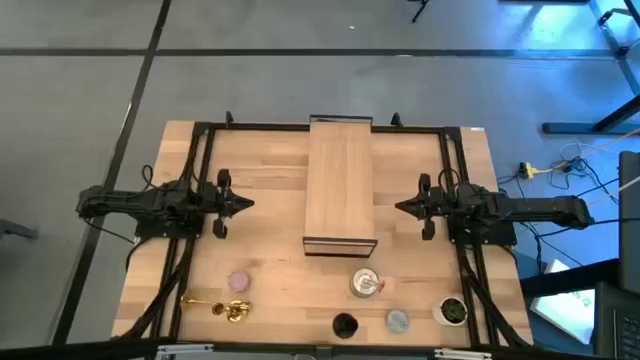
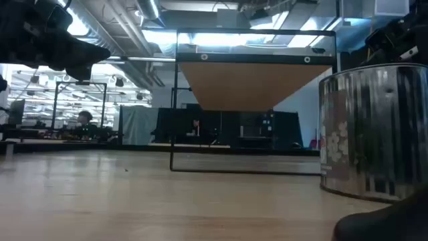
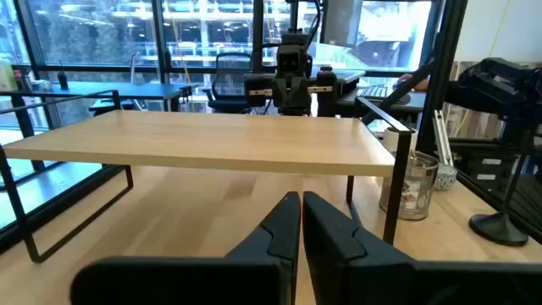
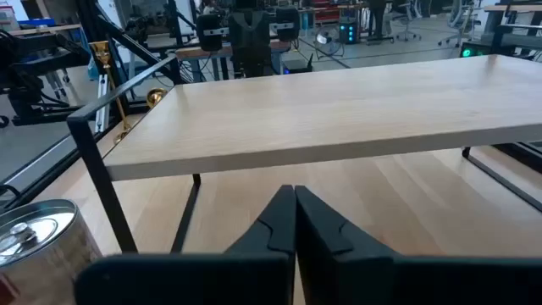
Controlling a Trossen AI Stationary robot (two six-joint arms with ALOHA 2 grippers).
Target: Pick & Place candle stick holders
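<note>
Six holders stand or lie near the table's near edge. The lilac-pink one (image 1: 238,281) stands toward the left. The two gold stemmed ones (image 1: 222,308) lie beside it. The silver one (image 1: 366,284) stands right of centre, with the black one (image 1: 344,325) and the grey-blue one (image 1: 397,320) nearer the edge. The silver one also shows in the low view (image 2: 371,130), the left wrist view (image 3: 415,186) and the right wrist view (image 4: 38,246). My left gripper (image 1: 248,204) is shut and empty, left of the wooden shelf. My right gripper (image 1: 400,207) is shut and empty, right of it.
A long light-wood shelf on a black wire frame (image 1: 340,190) stands in the table's middle between the two grippers. A small white pot with a green plant (image 1: 452,312) stands at the near right corner. Bare tabletop lies on either side of the shelf.
</note>
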